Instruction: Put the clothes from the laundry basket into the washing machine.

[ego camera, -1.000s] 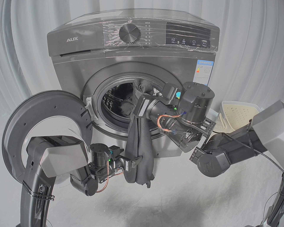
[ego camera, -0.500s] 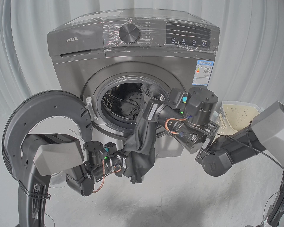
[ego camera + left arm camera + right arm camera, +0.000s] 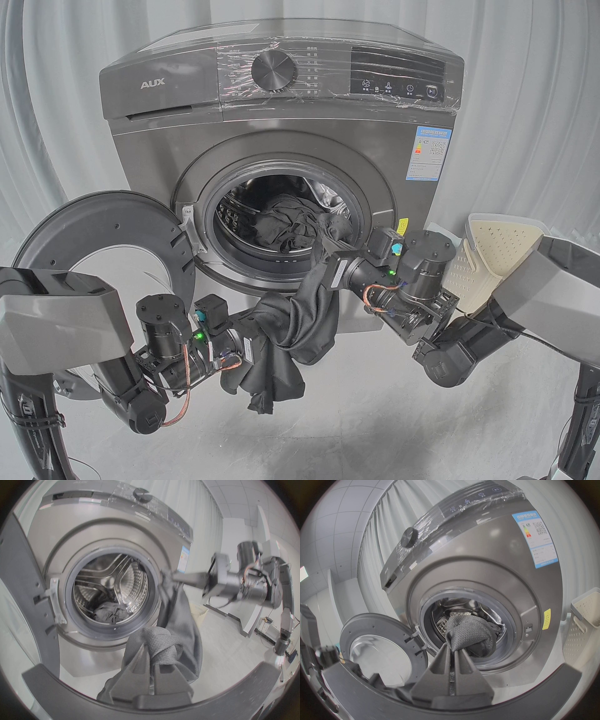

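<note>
While left hand [image 3: 255, 330] and right hand [image 3: 325, 261] are both clamping the same dark garment [image 3: 299, 315], we're holding it slung before the washing machine [image 3: 281, 134], just below its opening: left on the low end, right on the high end by the rim. More dark clothes [image 3: 284, 224] are lying in the drum [image 3: 131, 580]; laundry basket [image 3: 500, 247] is standing beside the machine.

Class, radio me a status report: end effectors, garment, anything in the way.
Left end effector shut on dark garment; right end effector shut on it too. Garment sags before the washing machine opening, not inside. Door open.
</note>
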You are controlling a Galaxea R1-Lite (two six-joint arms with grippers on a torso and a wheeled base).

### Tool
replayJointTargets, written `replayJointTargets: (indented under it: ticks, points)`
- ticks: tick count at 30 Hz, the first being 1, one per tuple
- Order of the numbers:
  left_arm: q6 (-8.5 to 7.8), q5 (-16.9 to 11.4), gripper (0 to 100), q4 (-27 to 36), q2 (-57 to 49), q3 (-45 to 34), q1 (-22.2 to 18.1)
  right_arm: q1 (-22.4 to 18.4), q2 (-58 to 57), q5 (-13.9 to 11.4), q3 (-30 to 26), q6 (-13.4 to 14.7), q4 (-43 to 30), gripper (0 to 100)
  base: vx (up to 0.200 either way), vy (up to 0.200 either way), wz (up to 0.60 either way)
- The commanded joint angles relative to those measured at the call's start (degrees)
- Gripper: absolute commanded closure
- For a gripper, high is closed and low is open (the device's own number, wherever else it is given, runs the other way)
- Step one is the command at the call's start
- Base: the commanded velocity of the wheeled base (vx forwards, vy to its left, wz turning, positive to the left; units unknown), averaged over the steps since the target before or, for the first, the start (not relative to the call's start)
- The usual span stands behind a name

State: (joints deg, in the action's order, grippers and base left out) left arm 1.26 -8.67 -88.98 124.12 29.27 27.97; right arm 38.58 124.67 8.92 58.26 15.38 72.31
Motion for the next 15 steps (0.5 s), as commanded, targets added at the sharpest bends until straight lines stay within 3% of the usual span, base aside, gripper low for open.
replayJointTargets:
  ticks: [1, 15]
  points:
    - [0.59, -0.03, 100, -0.05, -5.91, 0.0, 0.51, -0.26, 2.59, -0.49, -0.6, -0.36, 0.9, 100, 0.0, 0.0, 0.0]
    - [0.94, -0.03, 100, -0.05, -6.97, 0.26, 0.86, -0.35, 2.07, -0.4, -0.51, -0.53, 2.04, 100, 0.0, 0.0, 0.0]
